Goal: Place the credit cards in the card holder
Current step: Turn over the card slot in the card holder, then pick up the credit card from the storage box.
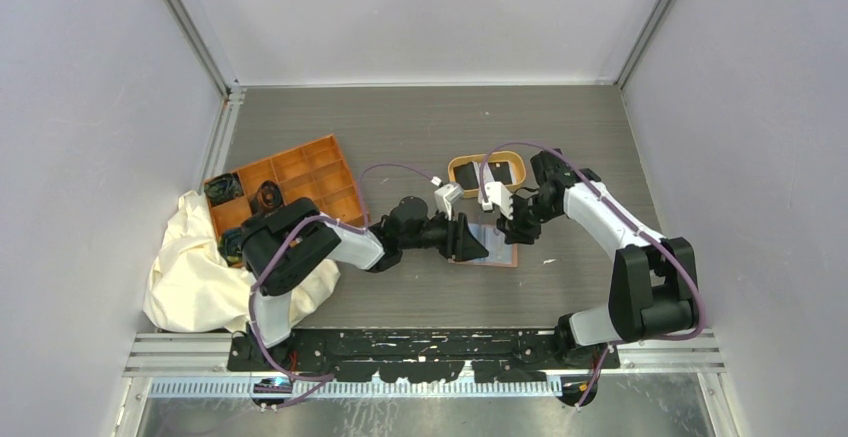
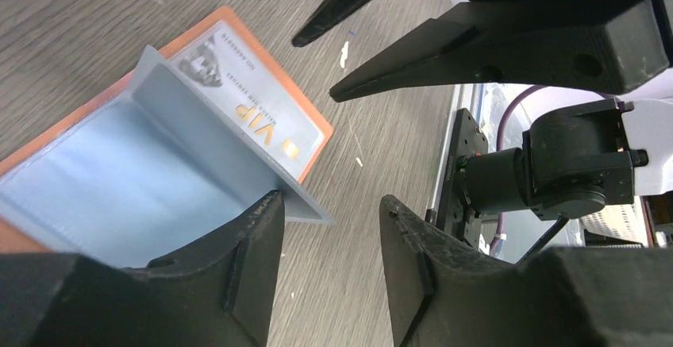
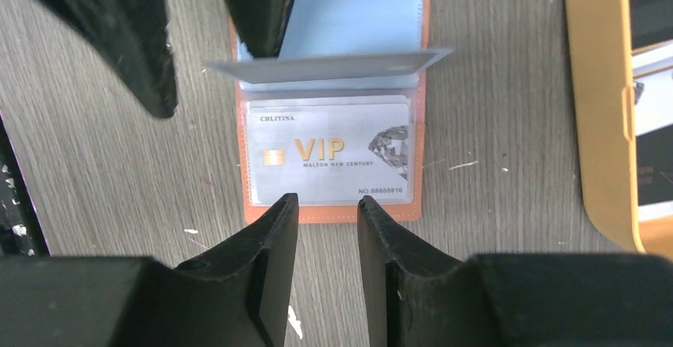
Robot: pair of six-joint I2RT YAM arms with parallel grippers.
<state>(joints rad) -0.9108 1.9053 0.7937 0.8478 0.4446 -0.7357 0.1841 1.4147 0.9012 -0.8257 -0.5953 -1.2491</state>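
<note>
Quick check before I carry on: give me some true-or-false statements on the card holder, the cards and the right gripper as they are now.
1. A silver VIP card sits in the card holder's clear pocket. True.
2. The right gripper grips a card. False: nothing is between its fingers.
3. The card holder lies folded shut. False: it lies open, with one blue flap raised.
4. Cards lie in the oval tray. True.

Left fingers [image 2: 246,260] and right fingers [image 3: 266,271] crowd the card holder [image 1: 490,248]; oval tray [image 1: 488,161] blocks just behind; I see open worktop [image 1: 400,122] along the far edge.
</note>
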